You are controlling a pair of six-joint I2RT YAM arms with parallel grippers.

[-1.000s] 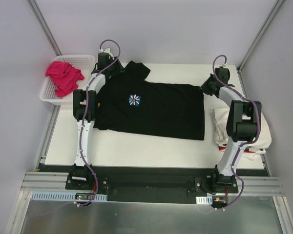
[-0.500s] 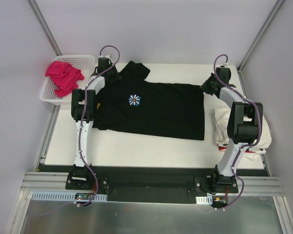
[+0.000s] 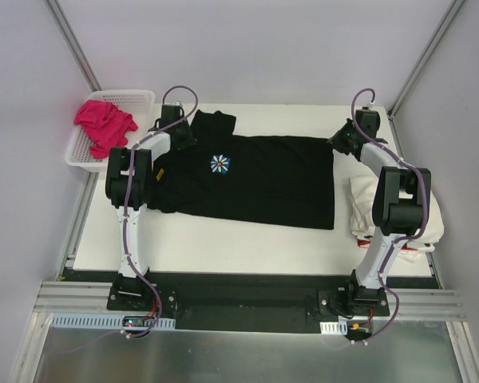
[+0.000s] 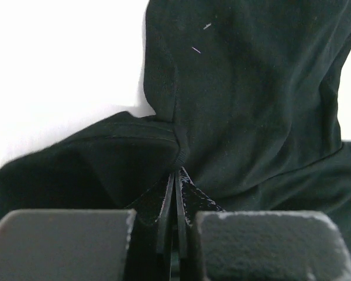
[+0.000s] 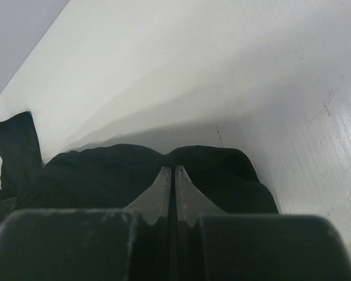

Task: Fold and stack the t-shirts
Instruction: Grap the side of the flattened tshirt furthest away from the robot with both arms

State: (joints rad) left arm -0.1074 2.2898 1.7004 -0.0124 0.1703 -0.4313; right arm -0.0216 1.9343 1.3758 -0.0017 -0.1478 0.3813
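The left arm (image 3: 130, 231) and right arm (image 3: 399, 199) are alike: slim white tubes between chunky black joint housings, a purple cable (image 3: 180, 88) looping along each. The left pincer (image 4: 174, 175) and right pincer (image 5: 174, 171) show grainy dark grey blocks tapering to thin black blades.

Left claw (image 4: 174, 181) pinches the black t-shirt (image 4: 251, 105) (a folded edge).

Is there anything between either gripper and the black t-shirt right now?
Nothing visible does. The left gripper and the right gripper are each shut directly on the black t-shirt along its far edge.
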